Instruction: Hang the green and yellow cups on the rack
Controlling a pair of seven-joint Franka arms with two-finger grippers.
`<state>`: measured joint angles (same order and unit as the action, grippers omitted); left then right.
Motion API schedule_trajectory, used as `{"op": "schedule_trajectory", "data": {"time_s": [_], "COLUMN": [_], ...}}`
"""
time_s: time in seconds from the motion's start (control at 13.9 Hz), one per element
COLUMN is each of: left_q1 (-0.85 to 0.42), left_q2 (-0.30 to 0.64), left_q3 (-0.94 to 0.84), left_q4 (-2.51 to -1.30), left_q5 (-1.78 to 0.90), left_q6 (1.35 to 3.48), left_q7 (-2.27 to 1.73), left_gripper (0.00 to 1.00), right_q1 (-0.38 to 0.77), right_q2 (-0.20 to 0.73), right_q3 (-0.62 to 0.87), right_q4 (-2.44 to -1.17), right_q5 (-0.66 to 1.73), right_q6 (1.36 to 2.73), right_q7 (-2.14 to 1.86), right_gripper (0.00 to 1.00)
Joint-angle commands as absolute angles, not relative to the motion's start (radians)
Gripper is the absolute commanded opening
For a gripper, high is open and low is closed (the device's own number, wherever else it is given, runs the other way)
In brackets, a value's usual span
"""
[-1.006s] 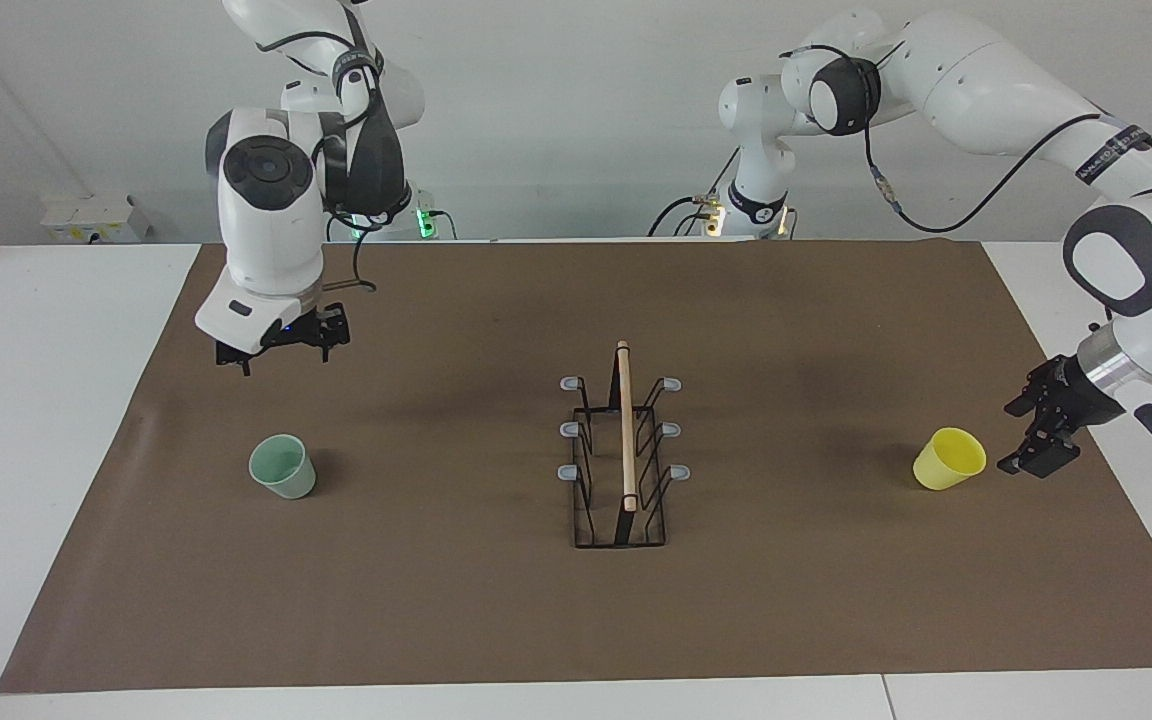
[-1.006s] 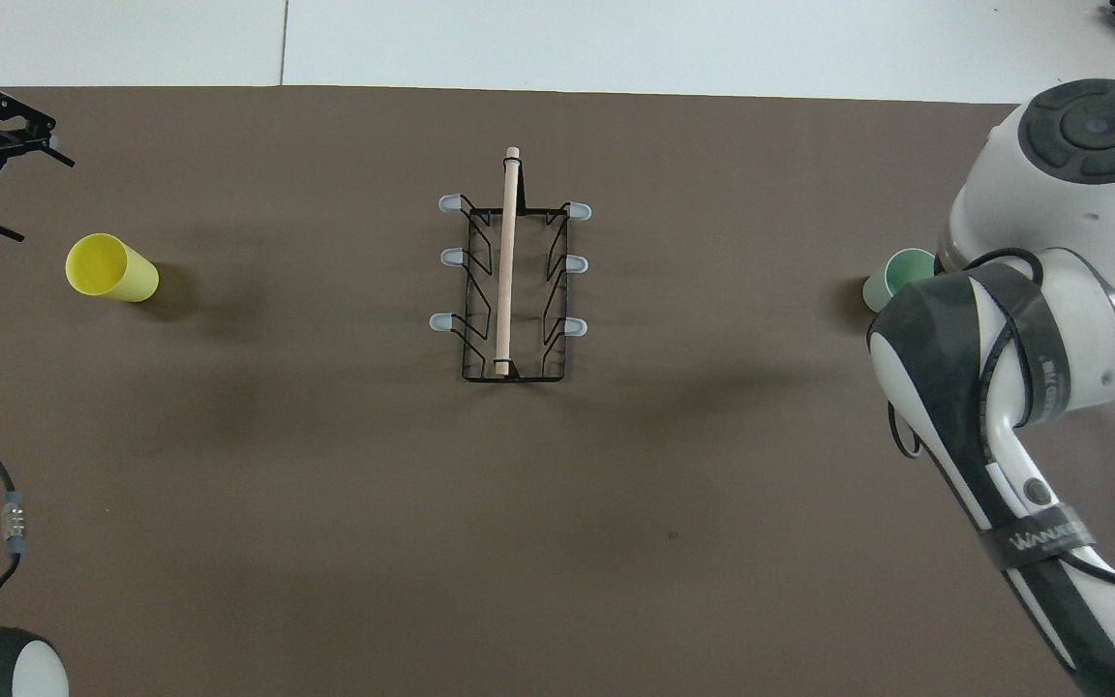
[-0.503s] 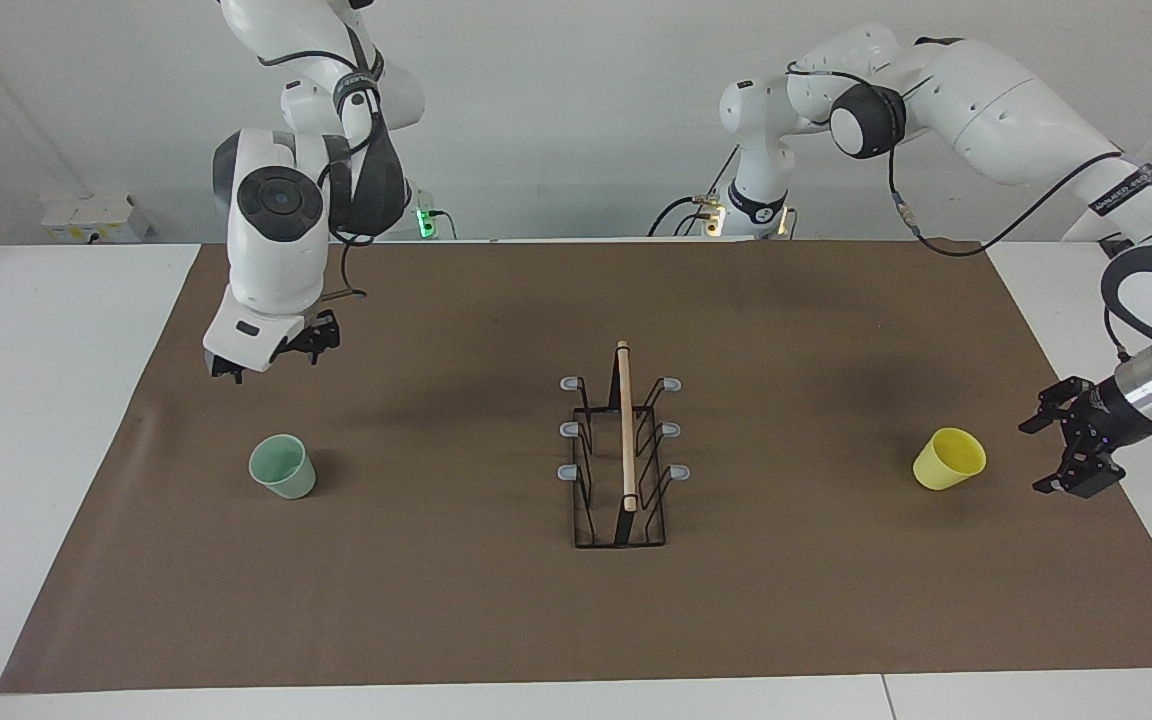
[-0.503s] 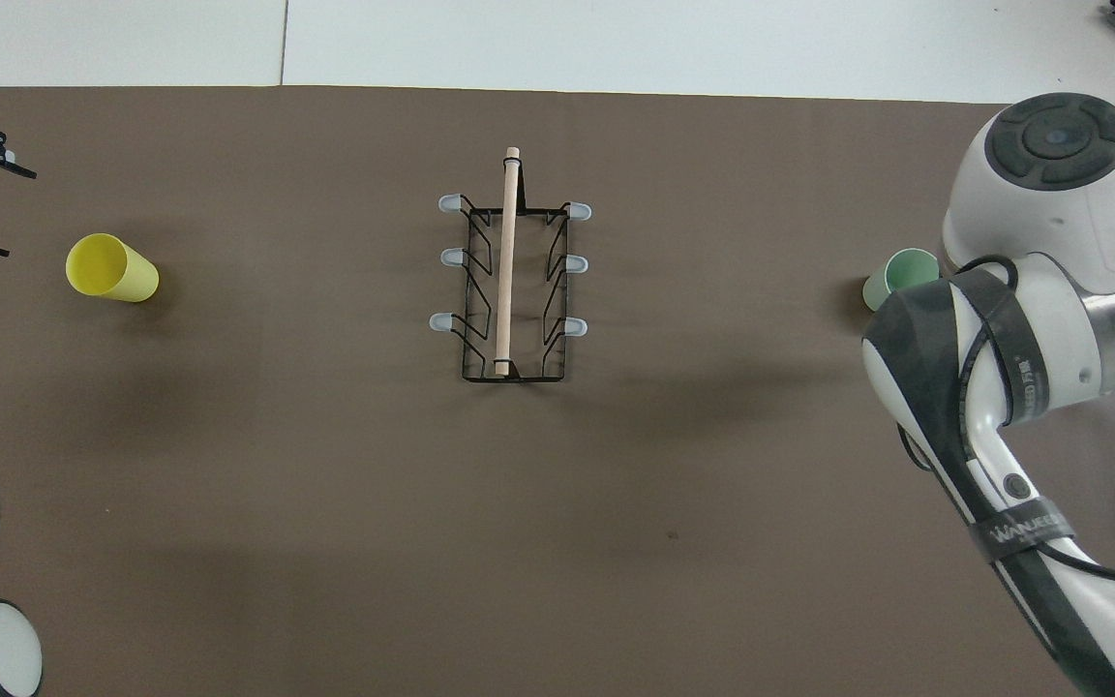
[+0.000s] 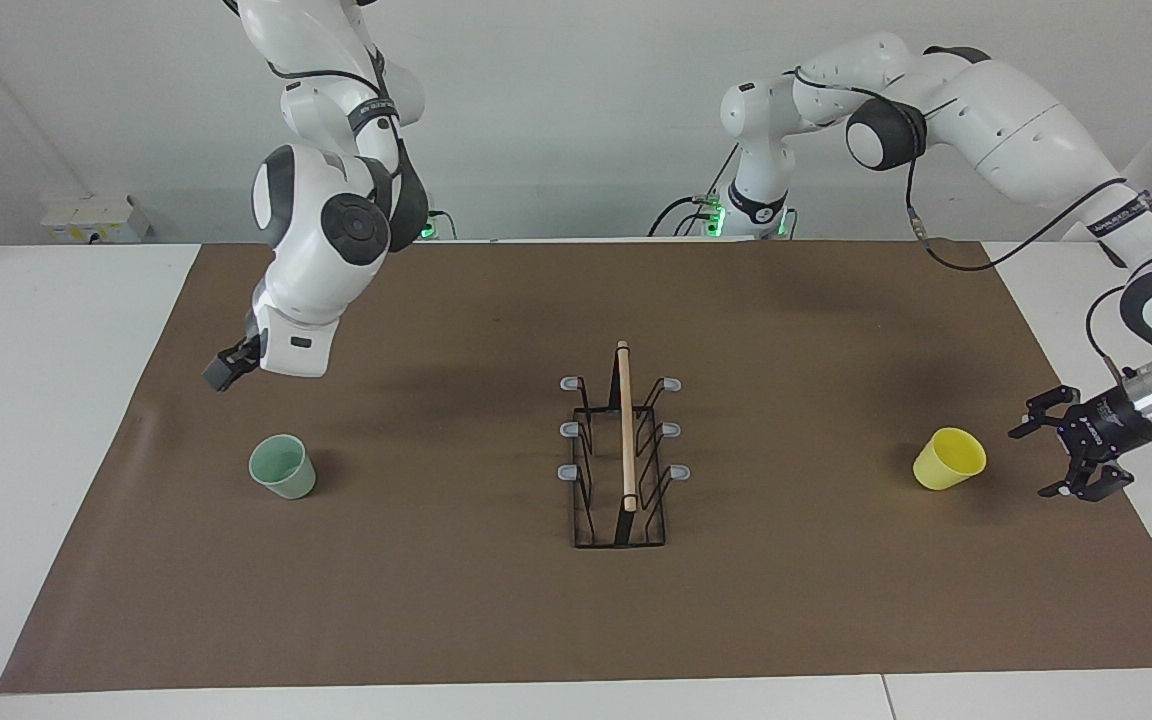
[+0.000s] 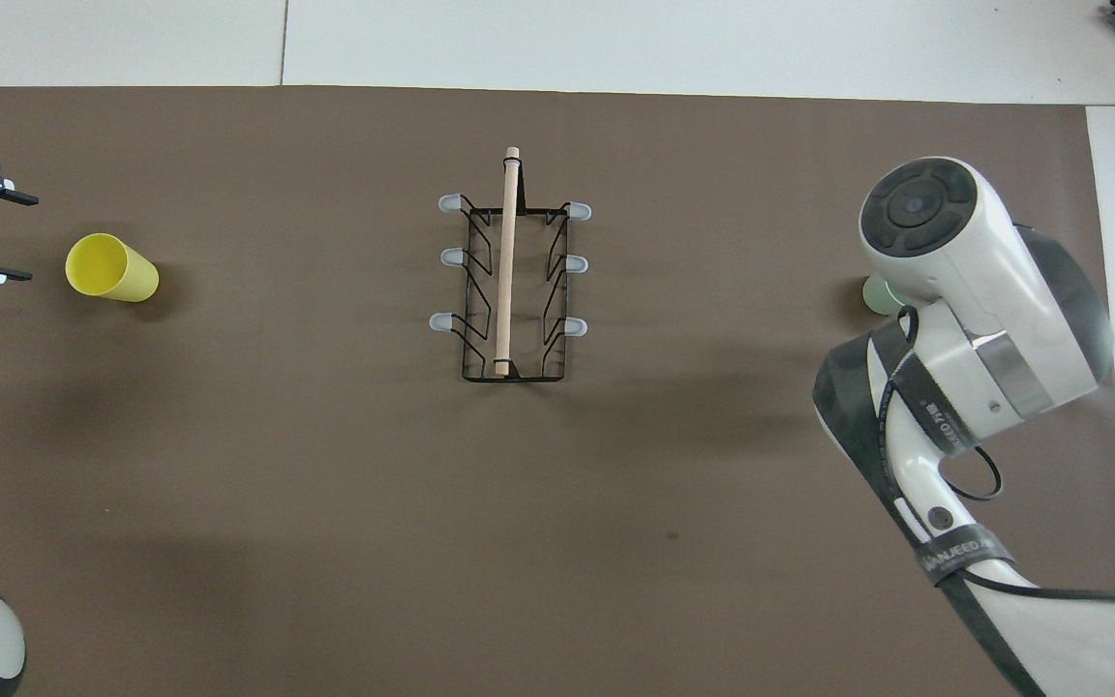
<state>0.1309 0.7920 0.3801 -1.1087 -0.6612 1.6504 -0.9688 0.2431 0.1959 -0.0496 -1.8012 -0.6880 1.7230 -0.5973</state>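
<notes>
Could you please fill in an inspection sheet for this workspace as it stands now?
Surface: white table covered by a brown mat.
Job's things: green cup upright toward the right arm's end; yellow cup upright toward the left arm's end; rack mid-mat, no cup on it.
Clutter: black ribbed object at the table's far right corner.
Grippers: left tool open, low beside the yellow cup, apart from it; right tool raised over the mat near the green cup, holding nothing.
Cables: black cables along both arms.
Surroundings: white wall, white box behind the table.
</notes>
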Motion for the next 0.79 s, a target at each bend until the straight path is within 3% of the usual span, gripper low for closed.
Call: {"op": "schedule_trajectory", "data": {"time_s": [0.0,0.36,0.72], "left_q1": [0.117,0.098,0.097], "left_q2": [0.726,0.611,0.562], "left_q3": [0.388,0.388,0.39], "left_q4": [-1.259,-1.553,-1.676], "left_q5": [-0.751,-0.922,-1.053], "left_q6": [1.667,1.811,1.848], "left_q7": [-0.991,-0.991,-0.985], "left_gripper": [1.0,1.0,1.0], "right_q1": [0.239,0.282,0.313], "right_q2": [0.18,0.222,0.333], "right_q3": [-0.051,-0.049,-0.049], "right_q4": [-1.871,-1.913,-1.901], "right_q5": [-0.757,-0.899,-0.98], "right_q6": [1.775,1.805,1.81], "right_q7": [-0.623,-0.676,-0.611], "right_gripper": [1.0,1.0,1.0]}}
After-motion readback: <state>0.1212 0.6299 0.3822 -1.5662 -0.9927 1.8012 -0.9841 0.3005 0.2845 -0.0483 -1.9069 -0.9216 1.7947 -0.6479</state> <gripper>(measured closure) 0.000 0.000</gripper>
